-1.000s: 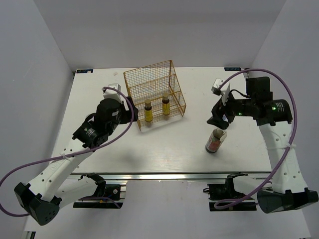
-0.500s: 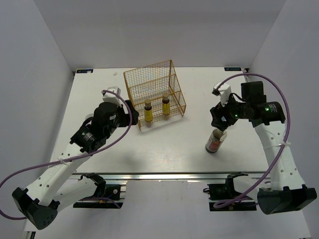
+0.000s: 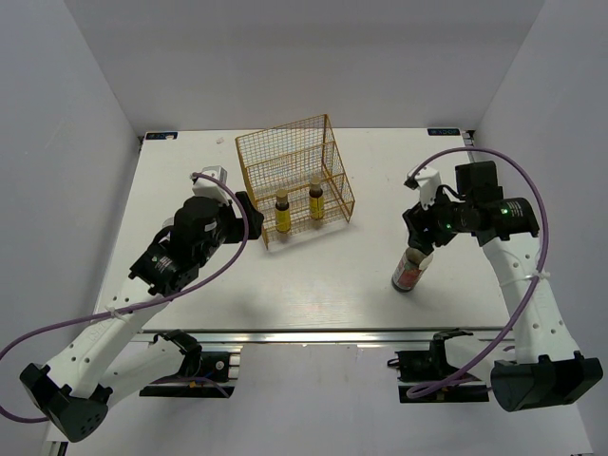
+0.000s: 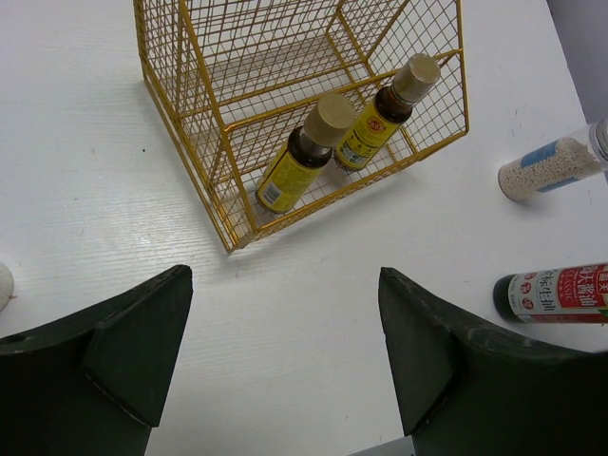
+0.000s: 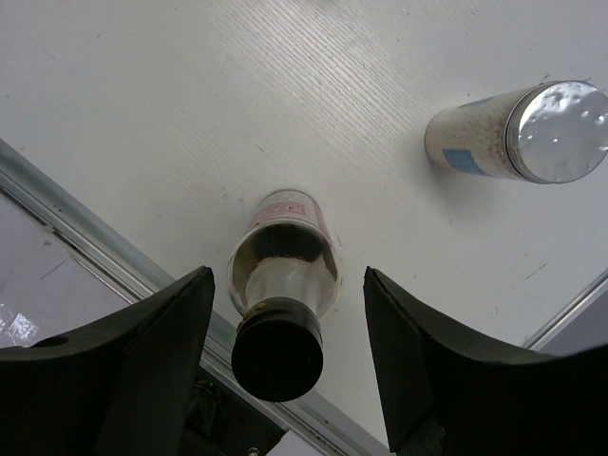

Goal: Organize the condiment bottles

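Note:
Two amber-yellow bottles with tan caps (image 3: 282, 211) (image 3: 315, 198) stand in the lower shelf of the gold wire rack (image 3: 285, 157); they also show in the left wrist view (image 4: 302, 161) (image 4: 385, 109). The dark brown bottle with a red label (image 3: 411, 269) stands upright near the front right. My right gripper (image 3: 419, 237) is open just above it, its black cap (image 5: 277, 356) between the fingers without touching. A white grey-lidded bottle (image 5: 518, 133) stands beside it, hidden in the top view. My left gripper (image 4: 283, 285) is open and empty in front of the rack.
The rack (image 4: 231, 242) is open toward the front. The table's metal front rail (image 3: 304, 334) runs close behind the brown bottle in the right wrist view (image 5: 57, 218). White walls close in the table on three sides.
My right gripper has come down and toward the brown bottle's cap. My left gripper has drawn back a little from the rack.

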`<action>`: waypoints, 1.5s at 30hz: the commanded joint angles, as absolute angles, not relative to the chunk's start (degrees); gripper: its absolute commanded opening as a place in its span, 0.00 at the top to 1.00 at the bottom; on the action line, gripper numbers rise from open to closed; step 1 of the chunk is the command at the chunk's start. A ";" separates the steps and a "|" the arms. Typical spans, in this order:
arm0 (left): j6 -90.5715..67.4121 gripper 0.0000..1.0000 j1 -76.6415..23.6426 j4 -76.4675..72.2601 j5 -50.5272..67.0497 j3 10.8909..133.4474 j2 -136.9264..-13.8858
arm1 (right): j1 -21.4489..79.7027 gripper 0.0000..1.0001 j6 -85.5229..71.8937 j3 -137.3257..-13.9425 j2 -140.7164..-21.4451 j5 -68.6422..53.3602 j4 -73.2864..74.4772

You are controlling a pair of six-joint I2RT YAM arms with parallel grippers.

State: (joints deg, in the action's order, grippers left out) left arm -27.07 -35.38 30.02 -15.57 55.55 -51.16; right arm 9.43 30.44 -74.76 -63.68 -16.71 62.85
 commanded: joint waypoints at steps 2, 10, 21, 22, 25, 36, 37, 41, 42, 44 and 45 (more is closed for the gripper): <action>-27.25 0.11 -35.42 29.97 -14.77 55.28 -50.36 | 9.23 0.32 30.67 -74.53 -61.70 -16.00 64.16; -26.89 0.11 -35.42 30.23 -14.59 55.55 -50.45 | 9.23 0.39 30.15 -73.92 -61.00 -15.47 65.48; -26.81 0.11 -35.42 30.15 -14.41 55.72 -50.63 | 9.23 0.44 30.50 -73.04 -60.47 -14.59 66.44; -26.81 0.11 -35.42 30.32 -14.41 55.72 -50.62 | 9.32 0.45 30.59 -72.95 -60.47 -14.50 66.71; -26.89 0.11 -35.42 30.50 -14.41 55.64 -50.45 | 9.23 0.49 30.67 -72.69 -60.38 -14.50 66.45; -26.72 0.11 -35.42 30.50 -14.59 56.16 -50.98 | 9.23 0.83 31.82 -73.74 -60.73 -16.61 66.36; -26.72 0.12 -35.42 30.32 -14.59 56.25 -50.98 | 9.23 0.88 31.99 -74.18 -60.91 -17.22 66.18; -26.54 0.12 -35.42 30.58 -14.85 56.69 -51.06 | 9.23 1.00 31.55 -78.39 -63.01 -19.16 65.30; -26.46 0.12 -35.42 30.67 -15.11 56.86 -51.06 | 9.23 1.00 31.38 -80.83 -63.63 -19.60 65.04; -26.28 0.12 -35.42 31.37 -15.29 57.39 -51.24 | 9.23 1.00 30.94 -83.48 -65.82 -20.82 64.86; -26.19 0.12 -35.42 31.55 -15.38 57.57 -51.33 | 9.32 1.00 30.85 -86.28 -66.61 -21.27 64.86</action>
State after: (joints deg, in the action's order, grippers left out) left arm -26.89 -35.38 30.26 -15.16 55.55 -51.33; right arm 9.39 31.35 -78.26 -65.91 -17.19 68.38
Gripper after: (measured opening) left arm 0.882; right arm 0.429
